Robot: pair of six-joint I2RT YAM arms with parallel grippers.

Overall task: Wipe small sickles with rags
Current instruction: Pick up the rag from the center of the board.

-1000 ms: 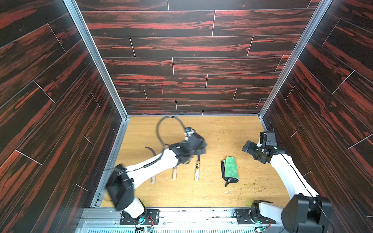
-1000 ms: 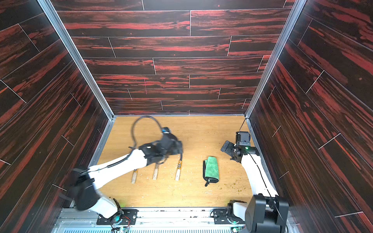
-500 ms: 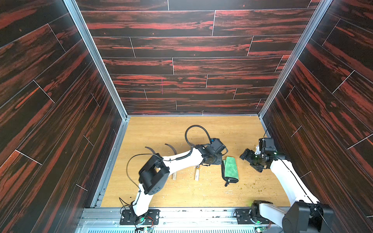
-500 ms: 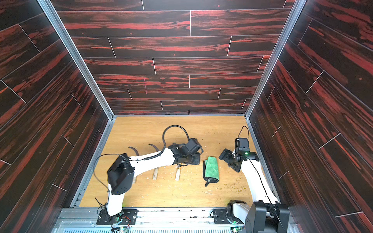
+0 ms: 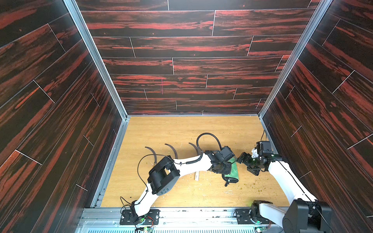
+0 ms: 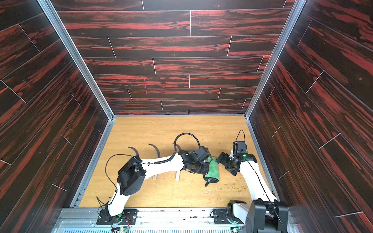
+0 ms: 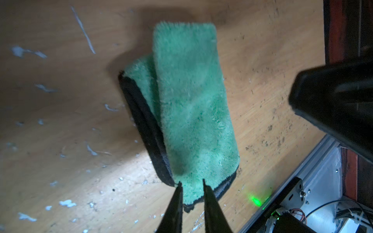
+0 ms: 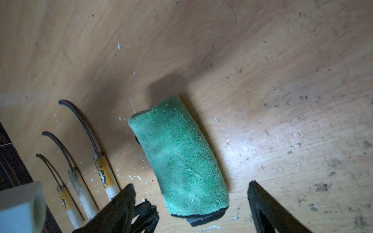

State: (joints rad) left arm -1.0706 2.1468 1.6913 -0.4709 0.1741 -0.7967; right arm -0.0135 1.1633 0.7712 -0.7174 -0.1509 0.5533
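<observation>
Nearly closed, empty fingertips of left gripper (image 7: pixel 191 184) are near edge of rag, presumably for lifting. Beside it, right gripper (image 8: pixel 191 185) is held spread, likely for handover. Untouched sickles (image 8: pixel 103 173) are seen behind left gripper.

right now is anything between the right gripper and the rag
Nothing visible. The right gripper is open just beside the rag, which shows unobstructed between its fingers in the right wrist view. The left gripper is nearly shut, empty, near the rag's edge, on the side away from the right gripper.
</observation>
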